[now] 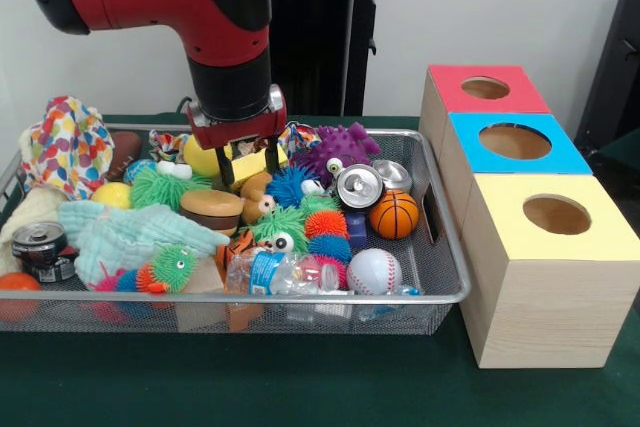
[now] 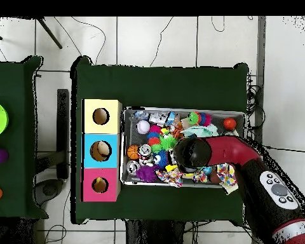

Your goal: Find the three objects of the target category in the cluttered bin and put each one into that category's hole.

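A wire mesh bin (image 1: 440,292) holds mixed clutter. My gripper (image 1: 249,165) hangs low over its back middle, jaws apart, straddling a yellow block (image 1: 250,161) beside a yellow ball (image 1: 203,157). Nearby lie a mini basketball (image 1: 395,213), a baseball (image 1: 374,271), silver cans (image 1: 358,187) and a plastic bottle (image 1: 285,273). To the right stand three wooden boxes with a red hole (image 1: 485,87), a blue hole (image 1: 515,140) and a yellow hole (image 1: 556,214). In the overhead view the arm (image 2: 206,152) hides the gripper, and something pale shows inside the blue box's hole (image 2: 101,150).
Spiky rubber toys, a purple one (image 1: 340,150) among them, fill the bin's middle. A toy burger (image 1: 211,209), a pale green cloth (image 1: 120,232), a spotted cloth (image 1: 68,145), a dark can (image 1: 38,247) and an orange ball (image 1: 15,292) crowd the left. Green tabletop (image 1: 300,377) lies in front.
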